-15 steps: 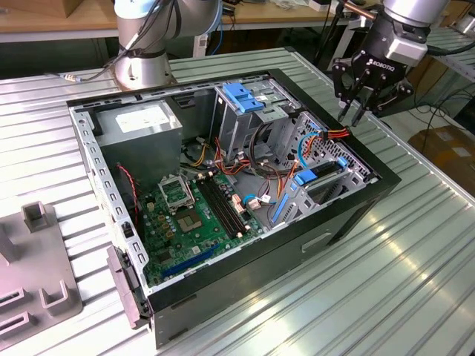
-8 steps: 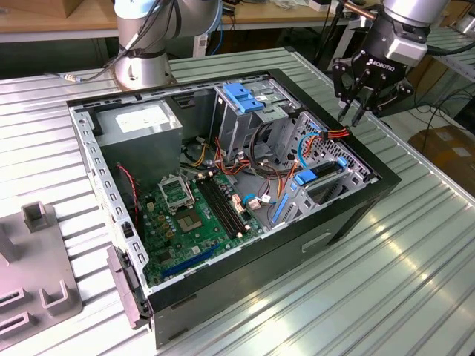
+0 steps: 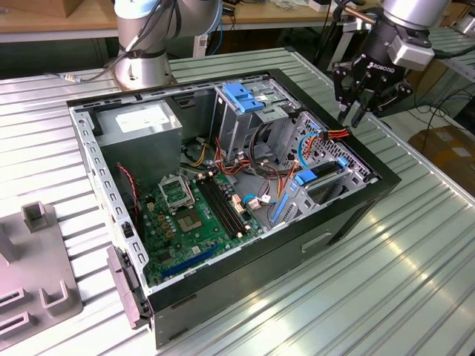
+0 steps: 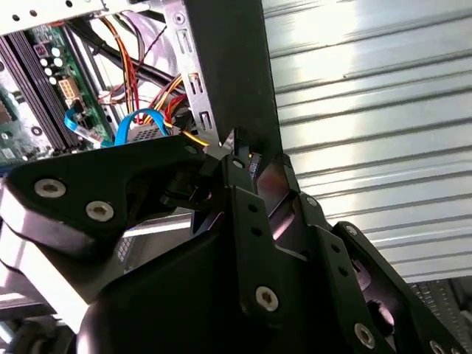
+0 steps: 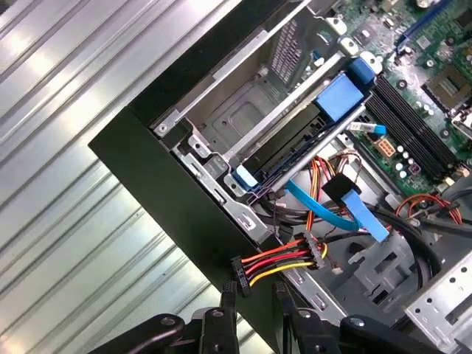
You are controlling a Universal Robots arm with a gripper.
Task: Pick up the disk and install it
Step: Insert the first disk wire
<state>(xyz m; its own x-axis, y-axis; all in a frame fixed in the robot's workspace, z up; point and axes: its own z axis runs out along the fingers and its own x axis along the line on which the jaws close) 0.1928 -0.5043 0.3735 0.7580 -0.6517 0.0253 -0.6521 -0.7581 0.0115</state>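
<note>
Already the disk (image 5: 295, 139) sat slid into the drive cage (image 5: 236, 118) inside the open computer case (image 3: 245, 271), its blue rails showing at both ends. Above the case's wall on the exterior view's right hovered the end effector (image 3: 355, 116), fingers slightly parted and empty, just beside a red-and-yellow power cable (image 5: 284, 262).

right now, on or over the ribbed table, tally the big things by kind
open computer case: 1
grey fixture: 1
robot arm base: 1
gripper: 1
total: 4
</note>
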